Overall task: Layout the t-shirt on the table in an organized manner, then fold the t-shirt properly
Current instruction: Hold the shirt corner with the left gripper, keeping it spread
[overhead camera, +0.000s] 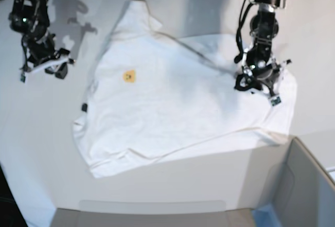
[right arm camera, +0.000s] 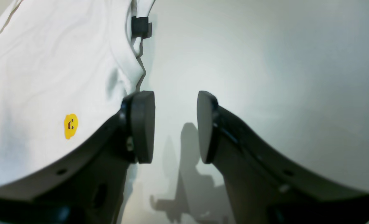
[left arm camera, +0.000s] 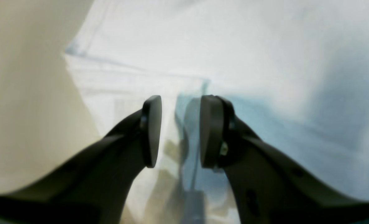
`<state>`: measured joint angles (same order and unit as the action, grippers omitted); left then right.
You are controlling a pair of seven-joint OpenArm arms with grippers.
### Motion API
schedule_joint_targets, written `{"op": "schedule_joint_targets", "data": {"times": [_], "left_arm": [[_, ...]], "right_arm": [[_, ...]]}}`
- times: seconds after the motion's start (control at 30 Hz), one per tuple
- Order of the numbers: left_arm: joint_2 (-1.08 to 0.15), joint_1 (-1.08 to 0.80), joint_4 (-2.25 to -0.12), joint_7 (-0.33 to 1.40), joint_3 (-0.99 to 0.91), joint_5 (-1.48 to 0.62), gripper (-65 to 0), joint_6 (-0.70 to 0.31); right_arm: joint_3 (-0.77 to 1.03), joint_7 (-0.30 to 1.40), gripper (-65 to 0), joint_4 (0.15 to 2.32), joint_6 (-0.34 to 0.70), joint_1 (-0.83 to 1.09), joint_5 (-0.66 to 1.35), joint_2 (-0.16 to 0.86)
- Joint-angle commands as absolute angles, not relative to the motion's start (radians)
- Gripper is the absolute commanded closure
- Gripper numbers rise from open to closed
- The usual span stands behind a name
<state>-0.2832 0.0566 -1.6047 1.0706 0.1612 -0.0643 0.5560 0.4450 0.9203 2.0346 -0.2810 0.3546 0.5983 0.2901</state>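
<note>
The t-shirt (overhead camera: 172, 112) lies spread but rumpled across the white desk (overhead camera: 157, 185); it looks limp and light, best pinched at a hem or sleeve edge. The left claw (left arm camera: 180, 130) hangs spread just over the cloth, while the right claw (right arm camera: 175, 126) hovers spread over bare desk beside it.

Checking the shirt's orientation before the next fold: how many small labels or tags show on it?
2: a yellow-orange label on the t-shirt toward the collar end, and a black tag at its edge nearest the right arm. Others may be hidden.
</note>
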Motion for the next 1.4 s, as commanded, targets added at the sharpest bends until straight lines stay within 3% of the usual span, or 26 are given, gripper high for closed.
{"op": "schedule_joint_targets", "data": {"times": [0.0, 0.27, 0.77, 0.97, 1.1, 1.37], "left_arm": [[-0.294, 0.097, -1.623, 1.049, 0.160, -0.048, -21.8, 0.558], [-0.294, 0.113, -1.621, 1.049, 0.159, -0.048, -21.8, 0.432], [-0.297, 0.131, -1.484, 0.978, 0.151, -0.042, -21.5, 0.433], [-0.297, 0.131, -1.486, 0.997, 0.148, -0.042, -15.5, 0.435], [-0.297, 0.131, -1.483, 0.997, 0.147, -0.042, -5.9, 0.450], [-0.297, 0.128, -1.598, 1.032, 0.147, -0.042, -5.3, 0.467]], "right_arm": [[0.453, 0.901, -23.0, 2.049, -0.275, 0.351, 0.601, 0.300], [0.453, 0.901, -23.0, 2.049, -0.275, 0.351, 0.601, 0.300], [0.453, 0.903, -23.0, 2.049, -0.275, 0.351, 0.601, 0.302], [0.453, 0.903, -23.0, 2.049, -0.275, 0.351, 0.601, 0.302], [0.453, 0.901, -23.0, 2.049, -0.275, 0.351, 0.601, 0.302], [0.453, 0.901, -23.0, 2.049, -0.275, 0.351, 0.601, 0.302]]}}
